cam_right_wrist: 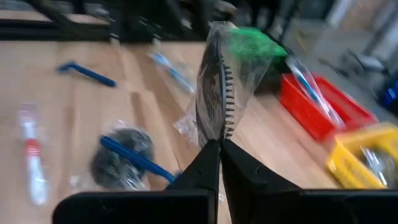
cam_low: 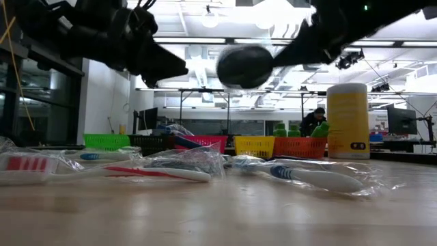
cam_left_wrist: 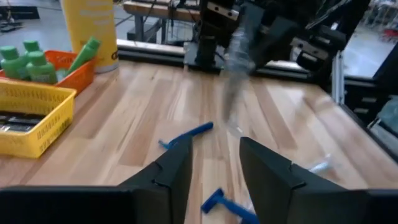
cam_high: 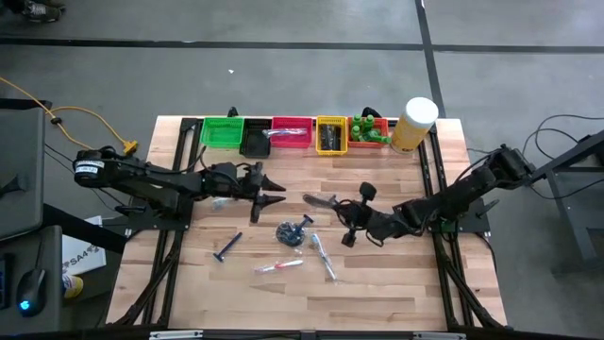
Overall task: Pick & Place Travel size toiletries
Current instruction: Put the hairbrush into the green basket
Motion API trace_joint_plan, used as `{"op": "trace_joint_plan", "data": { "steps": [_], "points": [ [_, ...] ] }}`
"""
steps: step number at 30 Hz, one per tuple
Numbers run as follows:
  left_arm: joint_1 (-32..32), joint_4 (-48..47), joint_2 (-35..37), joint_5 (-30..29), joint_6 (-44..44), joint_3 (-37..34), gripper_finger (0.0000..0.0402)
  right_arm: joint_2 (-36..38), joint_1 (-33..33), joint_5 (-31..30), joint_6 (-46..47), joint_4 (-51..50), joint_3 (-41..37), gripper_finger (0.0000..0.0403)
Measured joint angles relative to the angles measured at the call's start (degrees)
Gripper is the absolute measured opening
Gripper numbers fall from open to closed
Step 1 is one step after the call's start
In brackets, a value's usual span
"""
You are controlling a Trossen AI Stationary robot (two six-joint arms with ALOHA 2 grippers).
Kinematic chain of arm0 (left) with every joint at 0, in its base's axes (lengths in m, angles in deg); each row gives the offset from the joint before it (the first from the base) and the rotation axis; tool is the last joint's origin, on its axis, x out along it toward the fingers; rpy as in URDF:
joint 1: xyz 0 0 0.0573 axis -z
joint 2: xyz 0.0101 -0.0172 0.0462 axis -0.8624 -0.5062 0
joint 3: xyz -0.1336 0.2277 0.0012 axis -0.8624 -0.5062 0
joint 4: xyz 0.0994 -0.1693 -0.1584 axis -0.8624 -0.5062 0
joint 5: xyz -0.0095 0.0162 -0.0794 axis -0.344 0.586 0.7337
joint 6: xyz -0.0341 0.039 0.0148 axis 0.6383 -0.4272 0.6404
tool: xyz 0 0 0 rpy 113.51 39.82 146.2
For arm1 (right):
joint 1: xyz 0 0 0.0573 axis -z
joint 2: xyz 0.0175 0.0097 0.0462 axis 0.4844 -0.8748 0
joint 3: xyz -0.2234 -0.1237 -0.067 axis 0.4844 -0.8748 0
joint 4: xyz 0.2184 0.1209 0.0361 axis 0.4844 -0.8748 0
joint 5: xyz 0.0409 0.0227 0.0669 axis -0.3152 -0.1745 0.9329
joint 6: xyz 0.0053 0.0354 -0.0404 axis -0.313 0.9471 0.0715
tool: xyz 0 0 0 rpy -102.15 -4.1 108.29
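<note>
A: Right wrist view: your right gripper [cam_right_wrist: 219, 144] is clamped on a clear-wrapped black comb [cam_right_wrist: 219, 93], raised above the wooden tabletop [cam_high: 377, 274].

B: And your left gripper [cam_high: 274, 192]?

A: Half-open, holding nothing, raised over the table, facing the comb.

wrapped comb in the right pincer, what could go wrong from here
1. The right pincer pinches only the bottom edge of the clear-wrapped comb, so it could slip out or swing on the way to the yellow bin.
2. The left pincer hangs open close by over the table; the two arms could clash if the right arm crosses that way.
</note>
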Motion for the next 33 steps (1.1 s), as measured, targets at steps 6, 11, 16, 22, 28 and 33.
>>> {"op": "trace_joint_plan", "data": {
  "steps": [6,11,16,22,28,33],
  "points": [
    [0.04,-0.2,0.0,0.12,1.55,1.88,0.0205,-0.02,2.16,5.4,-9.56,7.88,0.0,0.0004],
    [0.04,0.34,0.0,0.0,2.82,1.89,0.0253,-0.17,4.36,9.39,-11.93,11.79,0.0,0.0004],
    [0.04,2.9,0.0,0.12,2.89,1.89,0.0262,-3.23,7.18,13.78,-15.29,17.97,0.02,0.0004],
    [0.02,2.64,0.0,0.44,2.89,1.89,0.0262,-7.05,10.07,16.55,-16.44,24.56,0.02,0.0004],
    [0.04,0.28,0.0,1.27,2.91,1.89,0.0262,-6.94,9.98,16.48,-17.36,23.8,0.02,0.0004],
    [0.04,-1.95,0.0,-1.56,2.36,1.91,0.0262,-6.49,7.87,14.34,-15.04,20.44,0.02,0.0004]
  ]
}}
